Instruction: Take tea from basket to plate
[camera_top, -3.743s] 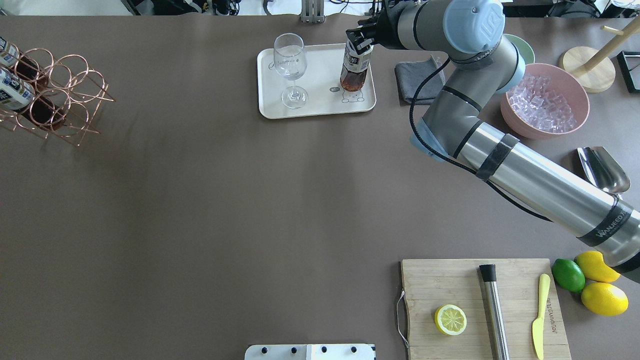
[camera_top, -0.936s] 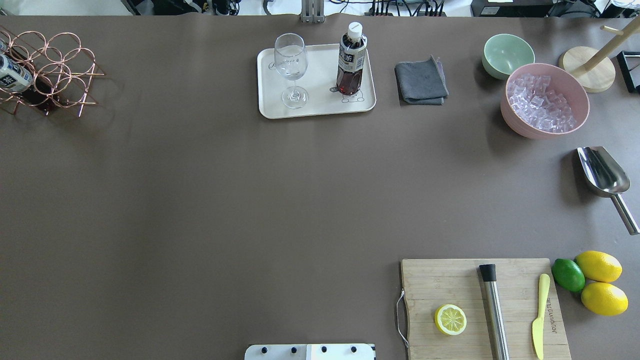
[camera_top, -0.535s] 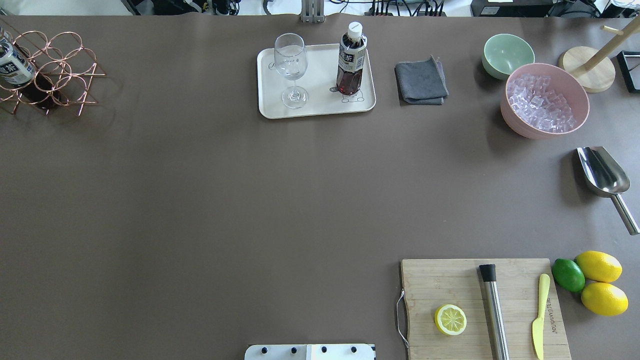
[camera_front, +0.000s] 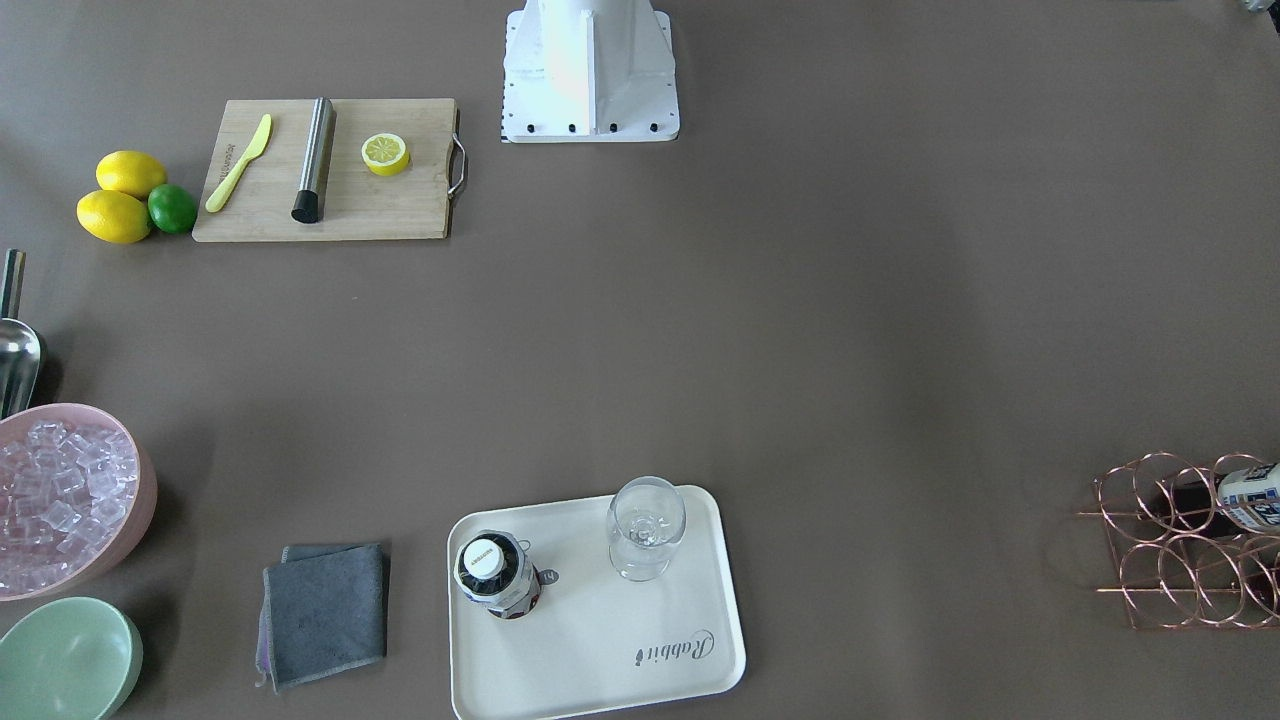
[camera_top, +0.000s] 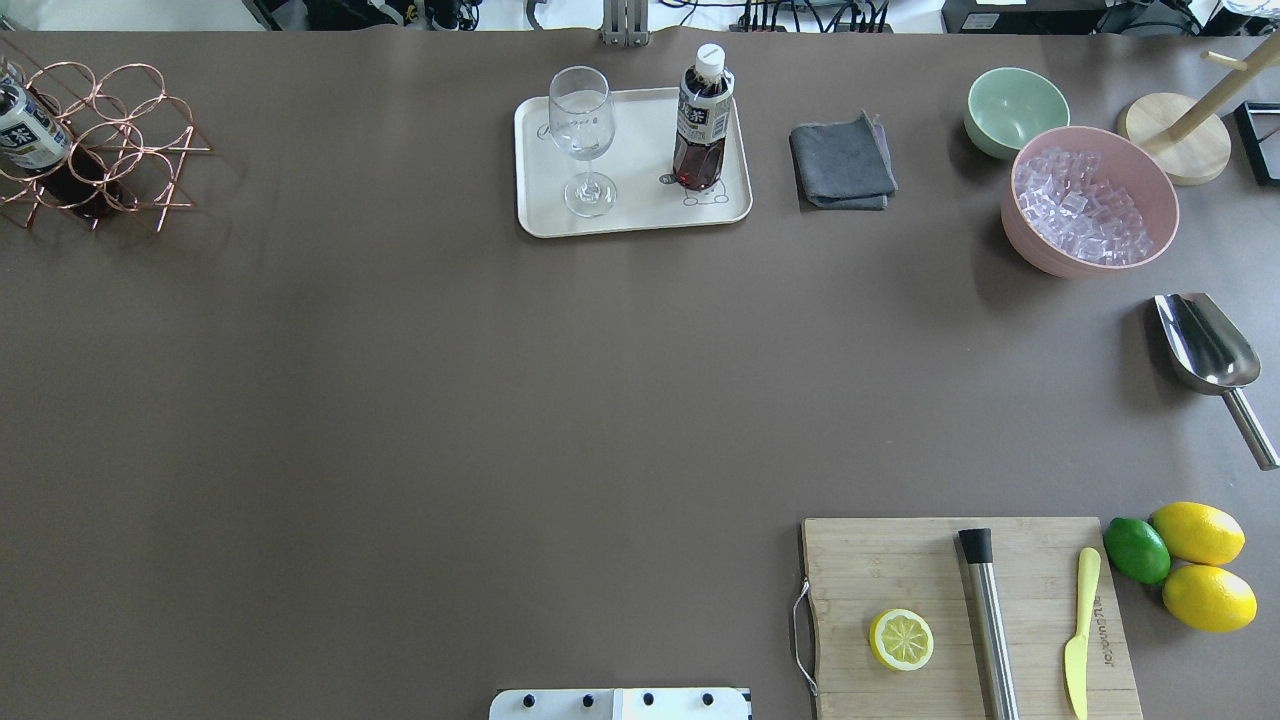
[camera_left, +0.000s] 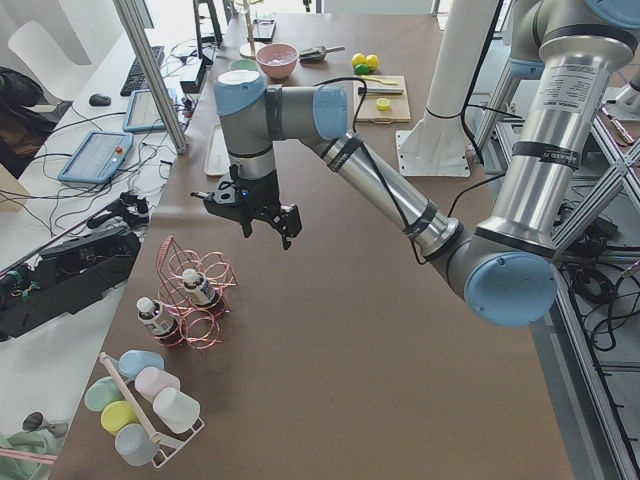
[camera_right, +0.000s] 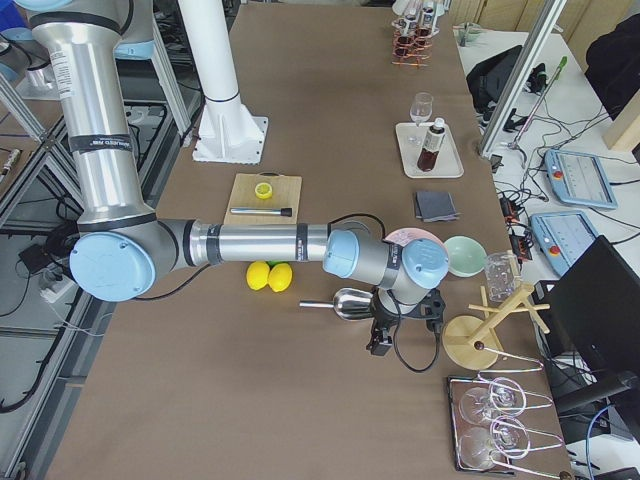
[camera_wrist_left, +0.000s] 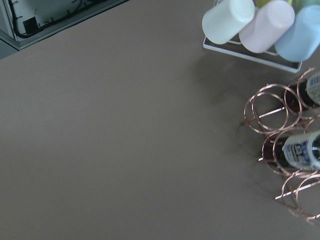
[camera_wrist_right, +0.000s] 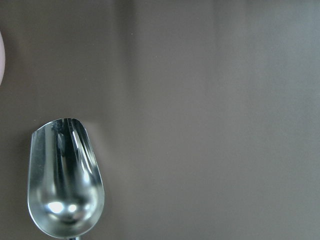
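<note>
On the worktop (camera_top: 500, 400) there are 3 tea bottles (camera_top: 703, 125), 1 on the tray (camera_top: 640, 150) and 2 in the wire basket (camera_top: 105, 140). That makes 1 tray and 1 wire basket. There are 3 wine glasses (camera_top: 582, 120) and 1 grey cloth (camera_top: 842, 165). There are 2 bowls, 1 green bowl (camera_top: 1015, 105) and 1 pink bowl (camera_top: 1040, 262). There is 1 metal scoop (camera_top: 1205, 342). The fruit is 2 whole lemons (camera_top: 1197, 532), 1 lime (camera_top: 1136, 550) and 1 half lemon (camera_top: 901, 639). There is 1 cutting board (camera_top: 870, 560), 1 yellow knife (camera_top: 1080, 630) and 1 steel rod (camera_top: 988, 620). There seem to be 6 pastel cups (camera_left: 155, 382), though they overlap.

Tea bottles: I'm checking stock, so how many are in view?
3. One bottle stands on the plate; a second and a third sit in the basket. I see no others.
</note>
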